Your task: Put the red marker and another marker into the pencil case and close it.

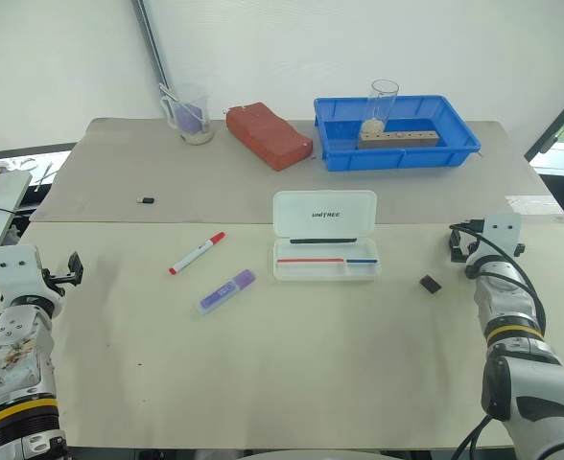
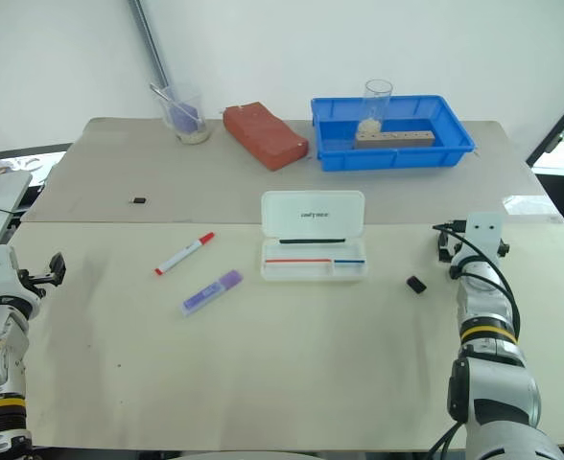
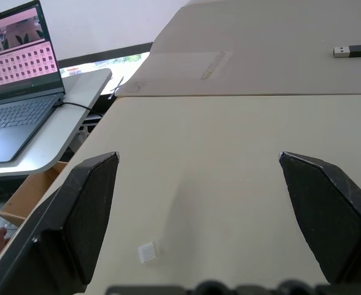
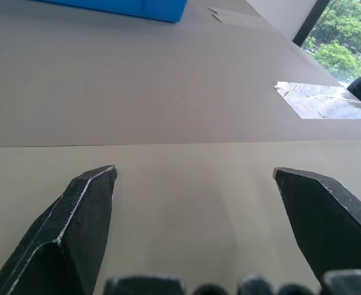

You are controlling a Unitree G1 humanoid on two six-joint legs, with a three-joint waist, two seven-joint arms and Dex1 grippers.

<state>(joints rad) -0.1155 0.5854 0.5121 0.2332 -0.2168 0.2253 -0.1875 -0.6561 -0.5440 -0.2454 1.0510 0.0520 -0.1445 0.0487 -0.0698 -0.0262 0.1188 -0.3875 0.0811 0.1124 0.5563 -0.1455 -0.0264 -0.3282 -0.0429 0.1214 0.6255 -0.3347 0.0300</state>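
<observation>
The red marker (image 1: 197,253) lies on the cream table, left of centre, with its red cap pointing away from me. Just in front of it lies the other marker, a chunky purple highlighter (image 1: 227,291). The pencil case (image 1: 324,217) sits open at the table's middle, its lid laid back; a thin red stick, a thin blue stick and a black pen lie in its tray. My left gripper (image 3: 197,157) hovers open over the table's left edge, well away from both markers. My right gripper (image 4: 194,171) is open and empty at the right side, right of the case.
A blue tray (image 1: 397,159) with a glass (image 1: 382,105) and a wooden block stands at the back right. A red brick (image 1: 269,134) and a measuring cup (image 1: 190,113) sit at the back. A small black piece (image 1: 430,284) lies by my right gripper. A USB stick (image 1: 146,200) lies back left, and a laptop (image 3: 15,92) stands beyond the left edge.
</observation>
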